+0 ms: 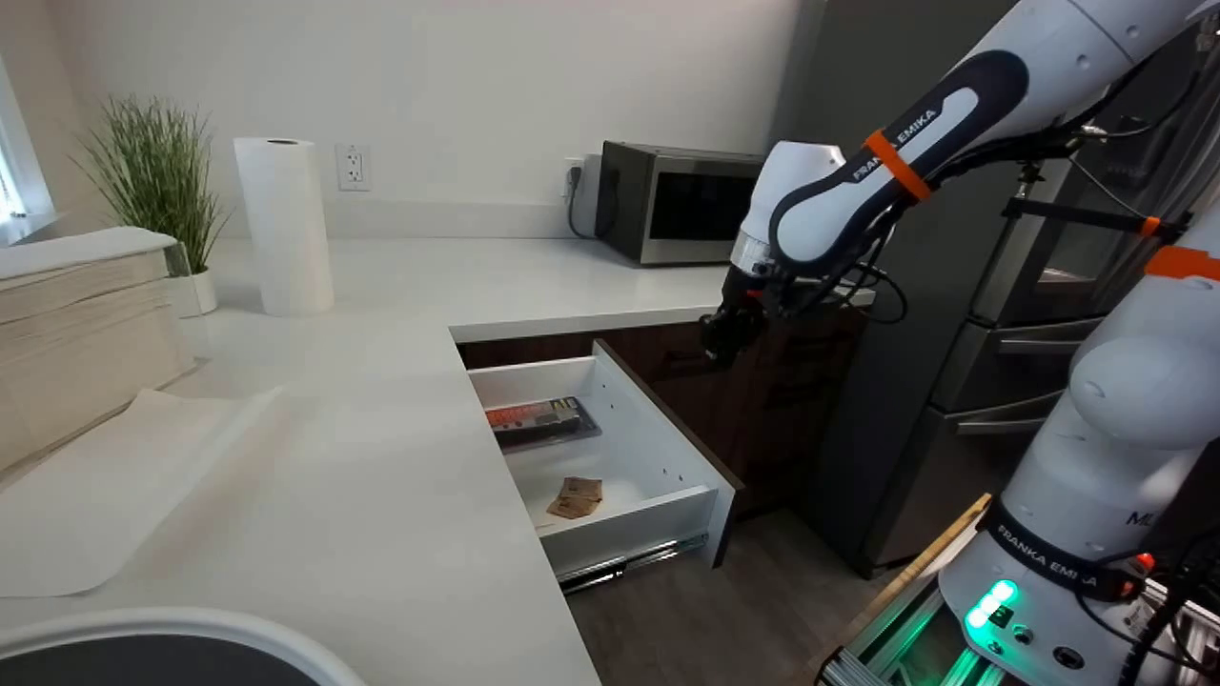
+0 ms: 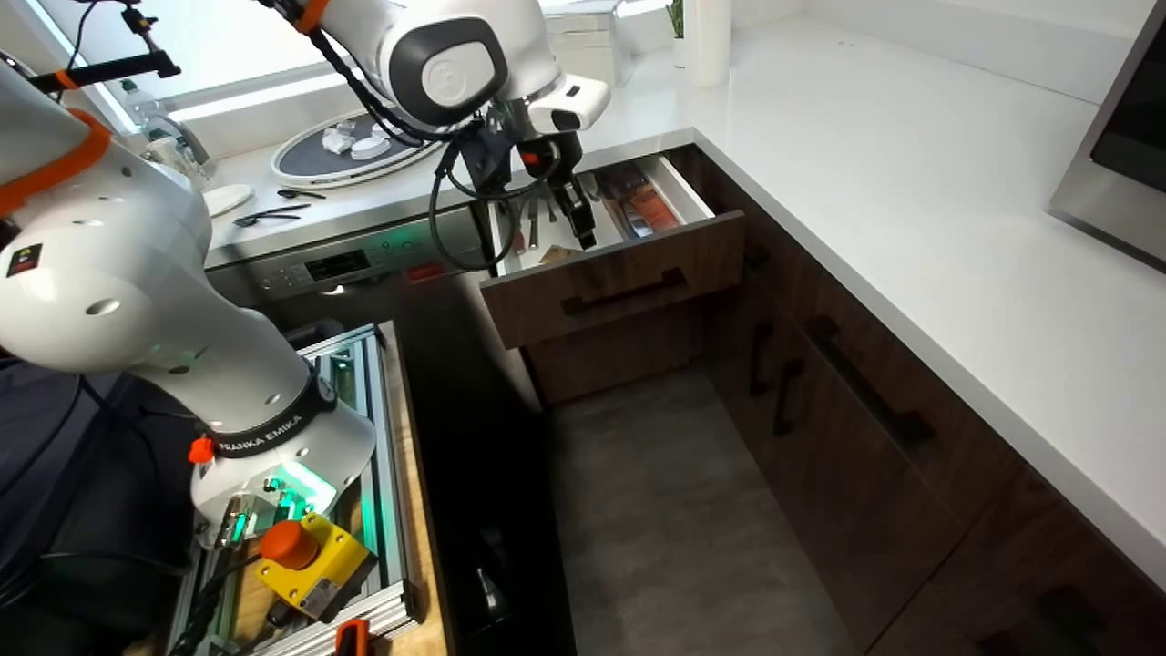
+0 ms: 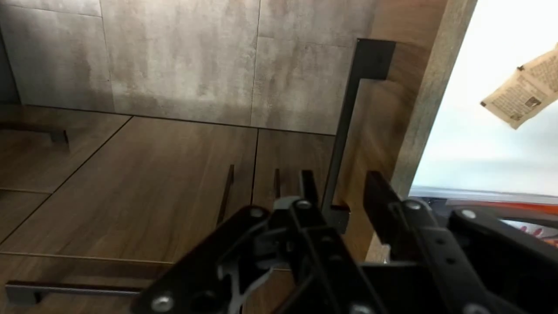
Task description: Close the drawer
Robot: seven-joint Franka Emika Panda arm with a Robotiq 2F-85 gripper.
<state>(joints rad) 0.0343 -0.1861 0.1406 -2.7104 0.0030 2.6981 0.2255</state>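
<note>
The drawer (image 1: 658, 419) is pulled out from under the counter, with a white inner box and dark brown front panel. Its front (image 2: 701, 251) and dark bar handle (image 2: 629, 293) show in an exterior view. In the wrist view the front panel's top edge (image 3: 429, 104) and handle (image 3: 348, 117) lie below my fingers. My gripper (image 3: 340, 185) is open and empty, pointing down near the front panel. It also shows in both exterior views (image 1: 726, 338) (image 2: 581, 223). One finger appears outside the handle and one over the panel edge; I cannot tell any contact.
Paper packets (image 1: 577, 497) and a boxed item (image 1: 541, 422) lie in the drawer. The white counter (image 1: 381, 429) borders it. Cabinet doors and drawers with dark handles (image 2: 865, 383) stand at a right angle to it. A microwave (image 1: 681, 205) and refrigerator (image 1: 886, 286) stand nearby.
</note>
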